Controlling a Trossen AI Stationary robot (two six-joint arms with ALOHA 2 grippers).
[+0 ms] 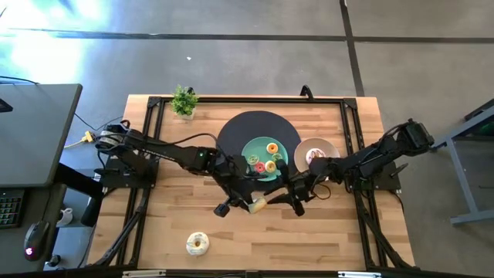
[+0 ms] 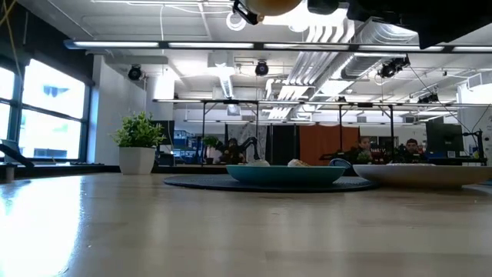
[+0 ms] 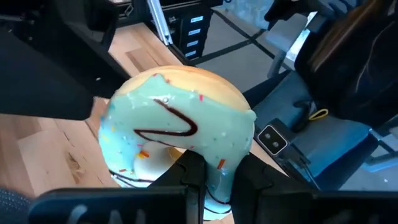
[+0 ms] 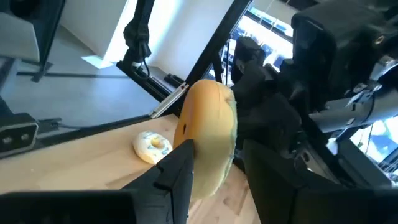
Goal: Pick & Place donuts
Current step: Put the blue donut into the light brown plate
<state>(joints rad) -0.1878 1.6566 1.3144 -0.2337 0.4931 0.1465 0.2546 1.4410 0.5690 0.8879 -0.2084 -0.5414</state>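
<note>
I have both tools meeting just near of the teal plate (image 1: 272, 173), above the middle of the tabletop (image 1: 324, 239). Between them hangs a large donut (image 1: 258, 204) with pale green icing, a dark red squiggle and sprinkles. The left tool (image 1: 245, 202) is clamped on it, one finger (image 3: 186, 180) running through the ring's rim in the left wrist view. The right tool (image 1: 279, 198) reaches in from the other side, and its wrist view shows both dark fingers (image 4: 177, 171) set closely around the tan back of the same donut; I cannot tell whether they actually press it.

Five small donuts (image 1: 268, 157) lie on the plate, which sits on a dark round mat (image 1: 239, 127). A white-iced donut (image 1: 197, 243) lies alone at the near left. A tan bowl (image 1: 328, 146) stands right of the plate, a potted plant (image 1: 184, 101) at the far left.
</note>
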